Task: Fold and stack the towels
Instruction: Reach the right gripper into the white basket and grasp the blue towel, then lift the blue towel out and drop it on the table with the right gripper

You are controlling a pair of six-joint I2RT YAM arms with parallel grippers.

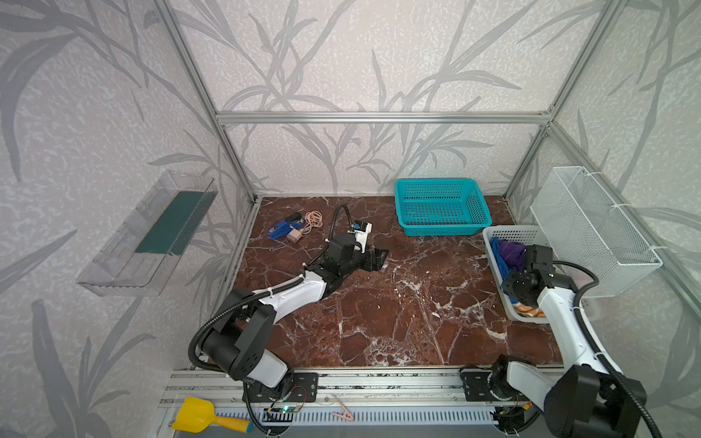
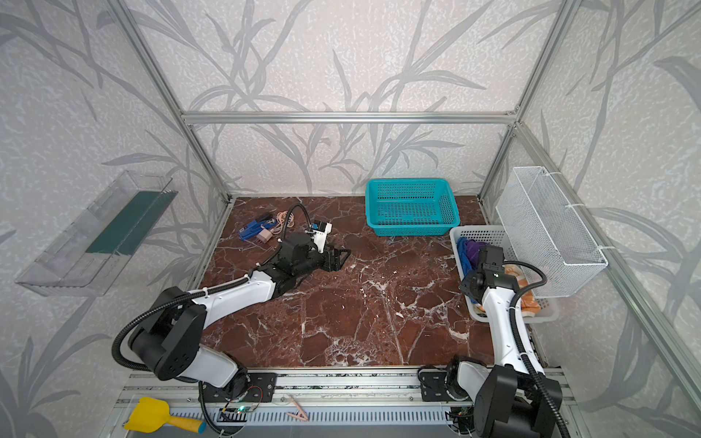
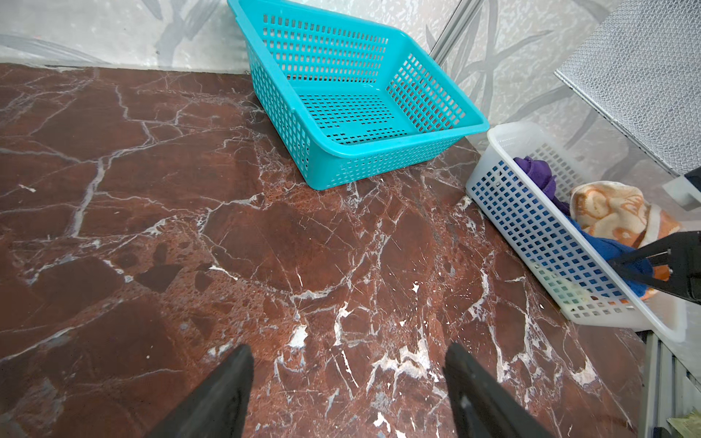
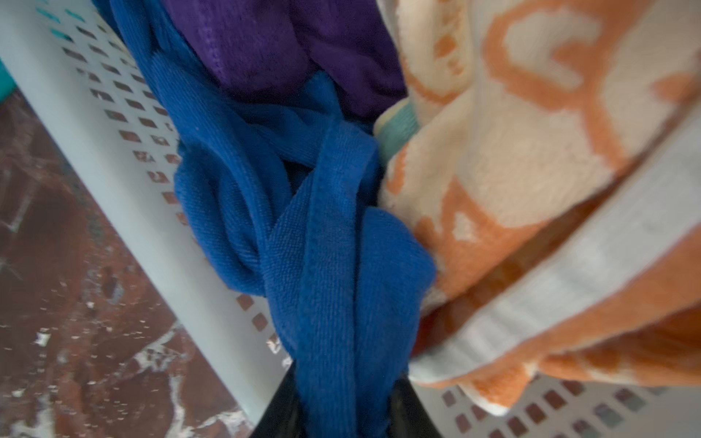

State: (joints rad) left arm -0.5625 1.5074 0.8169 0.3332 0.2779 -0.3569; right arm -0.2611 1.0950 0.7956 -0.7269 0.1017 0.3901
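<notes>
Beside veined marble (image 1: 379,303), right hand (image 4: 341,415) pinches twisted blue towel (image 4: 322,246).

Royal blue towel (image 4: 322,246) twisted ropelike along near wall of white perforated basket (image 4: 113,182); I see one bunched end pinched in right gripper (image 4: 333,413); purple towel (image 4: 280,45) wadded beyond it; orange rabbit-print towel (image 4: 531,144) heaped beside, touching blue; pale yellow-and-teal towel (image 4: 396,123) only sliver, wedged between them; all four crumpled, none folded, inside basket.
</notes>
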